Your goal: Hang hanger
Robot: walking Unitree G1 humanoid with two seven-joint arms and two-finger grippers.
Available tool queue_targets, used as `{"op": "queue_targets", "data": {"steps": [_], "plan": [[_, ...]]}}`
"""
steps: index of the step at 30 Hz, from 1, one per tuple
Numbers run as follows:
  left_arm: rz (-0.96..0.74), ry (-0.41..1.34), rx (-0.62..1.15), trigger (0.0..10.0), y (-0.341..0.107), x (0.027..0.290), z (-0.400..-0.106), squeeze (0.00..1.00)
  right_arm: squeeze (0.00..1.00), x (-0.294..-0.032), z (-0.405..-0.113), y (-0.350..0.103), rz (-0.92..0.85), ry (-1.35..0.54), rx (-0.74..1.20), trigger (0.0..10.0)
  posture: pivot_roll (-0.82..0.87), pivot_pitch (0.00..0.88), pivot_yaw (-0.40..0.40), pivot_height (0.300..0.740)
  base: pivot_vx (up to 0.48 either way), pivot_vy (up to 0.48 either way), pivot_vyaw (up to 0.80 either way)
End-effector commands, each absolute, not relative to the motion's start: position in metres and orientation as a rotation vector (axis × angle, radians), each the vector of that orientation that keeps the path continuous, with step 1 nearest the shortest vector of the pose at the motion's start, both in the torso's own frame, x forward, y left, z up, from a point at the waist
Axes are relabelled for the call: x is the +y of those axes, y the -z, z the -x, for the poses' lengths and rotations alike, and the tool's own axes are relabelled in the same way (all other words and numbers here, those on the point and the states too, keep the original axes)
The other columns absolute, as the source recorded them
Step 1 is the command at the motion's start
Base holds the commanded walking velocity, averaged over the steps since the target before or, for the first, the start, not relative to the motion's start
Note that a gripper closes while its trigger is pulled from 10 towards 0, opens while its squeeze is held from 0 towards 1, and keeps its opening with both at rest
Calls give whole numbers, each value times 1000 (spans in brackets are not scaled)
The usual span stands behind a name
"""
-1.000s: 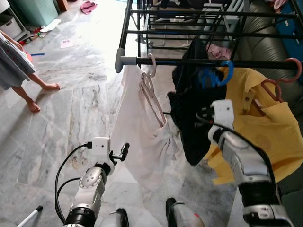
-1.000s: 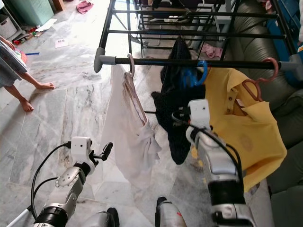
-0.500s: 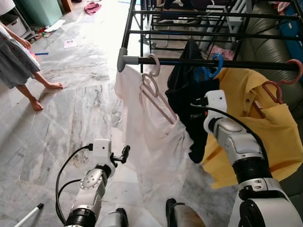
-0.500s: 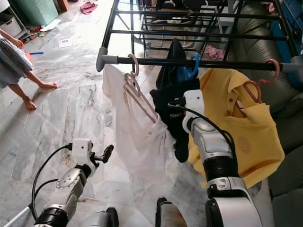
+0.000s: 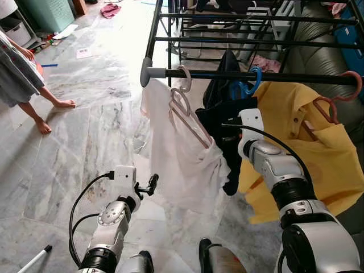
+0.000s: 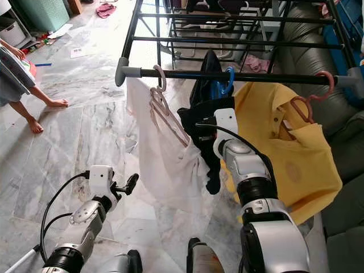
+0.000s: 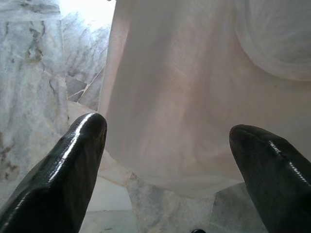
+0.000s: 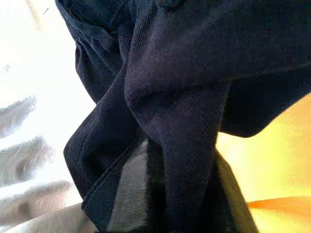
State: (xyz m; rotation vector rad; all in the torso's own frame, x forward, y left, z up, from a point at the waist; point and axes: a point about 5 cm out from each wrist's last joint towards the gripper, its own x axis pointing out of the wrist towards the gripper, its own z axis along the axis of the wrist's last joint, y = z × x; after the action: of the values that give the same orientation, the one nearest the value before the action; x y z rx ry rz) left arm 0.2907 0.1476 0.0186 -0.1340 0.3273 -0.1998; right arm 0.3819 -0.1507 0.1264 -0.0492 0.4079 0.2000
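Note:
A pink hanger [image 5: 185, 107] carrying a white garment [image 5: 182, 165] is hooked on the black rail [image 5: 301, 76] near its grey end cap. Beside it a blue hanger [image 5: 250, 86] holds a dark navy garment [image 5: 224, 116]. Further right, an orange hanger [image 5: 327, 108] holds a yellow shirt [image 5: 335, 165]. My right wrist [image 5: 250, 121] is raised against the navy garment, whose folds [image 8: 184, 97] hide the gripper. My left gripper [image 5: 152, 183] hangs low and open, with the white garment's hem [image 7: 189, 121] just beyond its fingertips.
A barefoot person [image 5: 23, 74] stands on the marble floor at the left. A dark sofa [image 5: 318, 54] lies behind the rack on the right. More rack bars [image 5: 227, 40] run behind the front rail. A white stick [image 5: 34, 259] lies by my feet.
The blue hanger and navy garment have shifted left along the rail, and my right wrist moved left with them. The white garment swung. My left arm stayed low.

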Motion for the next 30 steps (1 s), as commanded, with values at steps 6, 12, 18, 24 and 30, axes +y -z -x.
{"op": "queue_targets", "data": {"steps": [6, 12, 18, 24, 30], "plan": [[142, 187, 366, 10000, -11, 147, -286, 0, 1000, -157, -380, -120, 84, -173, 414, 10000, -182, 218, -6, 740, 0, 0, 0], [143, 191, 371, 10000, -11, 146, -286, 0, 1000, -158, -376, -119, 73, -170, 389, 10000, -190, 214, -1, 740, 0, 0, 0], [144, 199, 375, 10000, -11, 145, -287, 0, 1000, -158, -373, -129, 67, -164, 307, 10000, -195, 211, 6, 740, 0, 0, 0], [148, 212, 377, 10000, -11, 143, -288, 0, 1000, -156, -359, -131, 79, -160, 250, 10000, -200, 208, 12, 740, 0, 0, 0], [160, 233, 368, 10000, -12, 142, -289, 0, 1000, -166, -344, -129, 83, -102, 198, 10000, -201, 206, 13, 740, 0, 0, 0]]}}
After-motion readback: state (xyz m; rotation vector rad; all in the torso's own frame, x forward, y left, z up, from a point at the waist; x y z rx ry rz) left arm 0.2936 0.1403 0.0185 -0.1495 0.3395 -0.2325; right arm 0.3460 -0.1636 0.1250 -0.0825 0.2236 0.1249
